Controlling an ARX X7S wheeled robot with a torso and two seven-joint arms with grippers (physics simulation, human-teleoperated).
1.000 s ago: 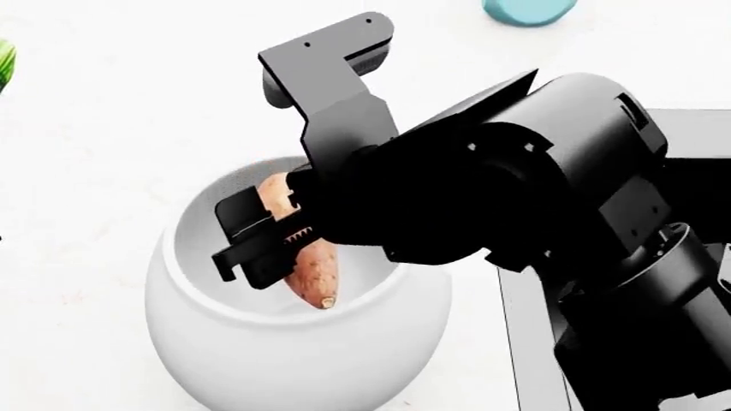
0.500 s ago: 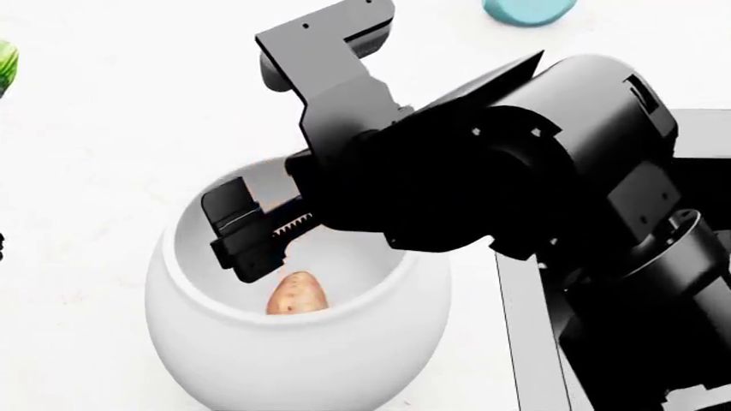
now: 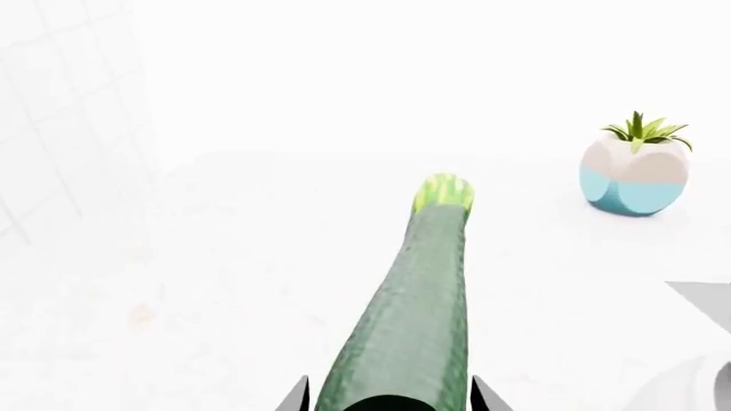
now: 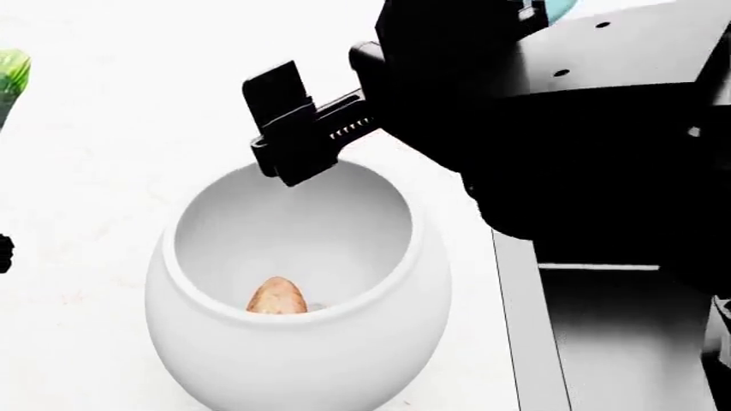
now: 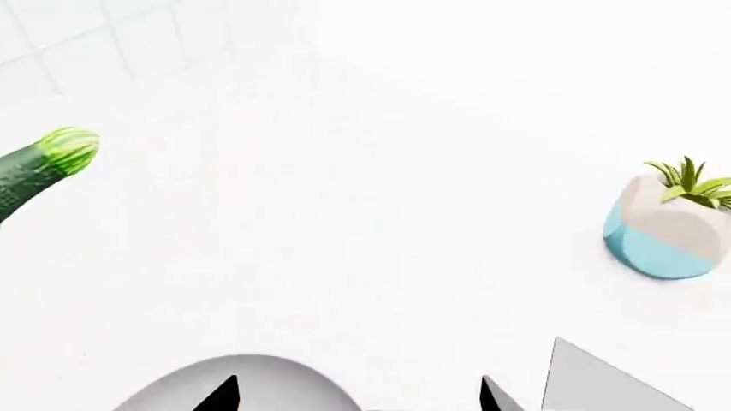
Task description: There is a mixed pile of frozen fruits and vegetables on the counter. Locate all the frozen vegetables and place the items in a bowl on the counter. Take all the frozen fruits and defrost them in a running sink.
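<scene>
the left gripper's (image 3: 389, 402) two dark fingertips (image 3: 300, 396) sit either side of the fat end of the long dark green zucchini (image 3: 409, 308), closed in on it so the zucchini is pinned between them, and it sticks straight out ahead of the fingers with its pale striped stem end pointing away over the flat white countertop (image 3: 228, 282). so the long axis runs dead in line with the gripper, not across it.

the right gripper (image 4: 306, 128) hangs just above the far rim of the deep round white bowl (image 4: 286, 342), fingers spread apart with nothing in them. the orange-pink sweet potato (image 4: 276, 297) is already down inside the bowl, only its rounded end poking up past the near rim.

what the next bit hangs on: in the head view the zucchini tip (image 4: 9, 73) only peeks in at the far left edge, well apart from the bowl, so the bowl lies off to the zucchini's right, nearer the sink side. the left arm has the thing, the right arm is the one parked over the bowl. probably the right one needs to clear off first, and the zucchini will likely have to be tipped stem-down to go in, since it looks long compared with the bowl's mouth.

the grey rim of the black sink basin (image 4: 520, 325) sits just beside the bowl on the right. no mango visible in any view.
</scene>
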